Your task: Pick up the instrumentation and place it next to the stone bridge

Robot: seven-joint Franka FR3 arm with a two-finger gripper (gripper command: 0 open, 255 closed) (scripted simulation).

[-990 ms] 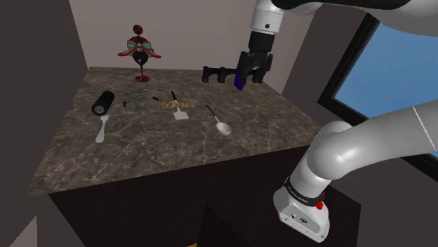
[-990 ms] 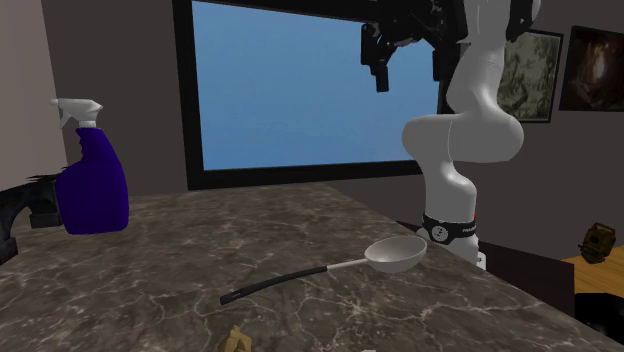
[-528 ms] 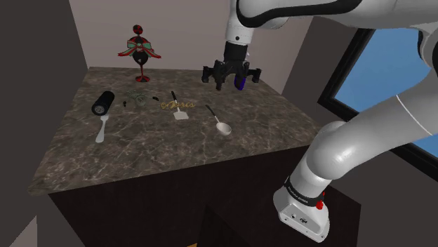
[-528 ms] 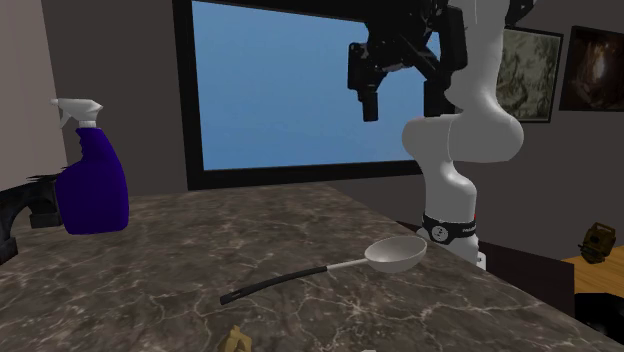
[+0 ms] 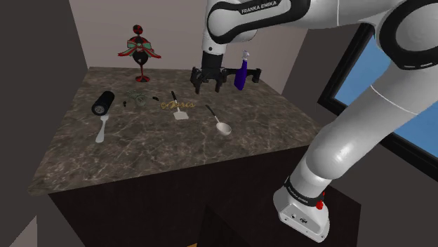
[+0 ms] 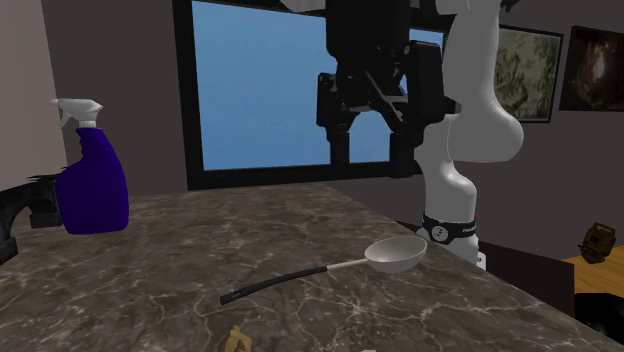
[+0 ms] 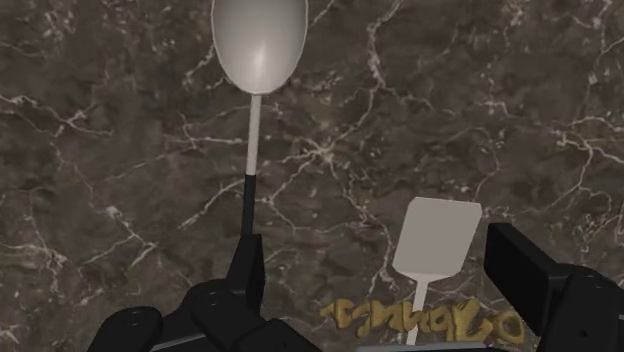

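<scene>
A black cylinder with a pale end (image 5: 104, 102), possibly the instrumentation, lies at the shoulder view's left on the dark marble counter (image 5: 154, 151). The dark stone bridge (image 5: 255, 74) stands at the counter's back, partly hidden by my arm; its end appears as the bridge (image 6: 22, 208). My gripper (image 5: 208, 87) hangs open and empty above the counter, in front of the bridge and far from the cylinder. The gripper (image 6: 372, 158) has its fingers apart. Below the gripper (image 7: 380, 285) lie a ladle (image 7: 258, 45) and a white spatula (image 7: 435, 235).
A blue spray bottle (image 5: 241, 74) stands by the bridge. A ladle (image 5: 223, 127), a spatula (image 5: 182, 113), gold lettering (image 5: 175, 105), a small green item (image 5: 137, 97) and a white spoon (image 5: 102, 130) lie on the counter. A red figurine (image 5: 140, 52) stands at the back.
My arm has swung from beside the spray bottle toward the shoulder view's left and come lower, now over the ladle and spatula. The fingers stayed open.
</scene>
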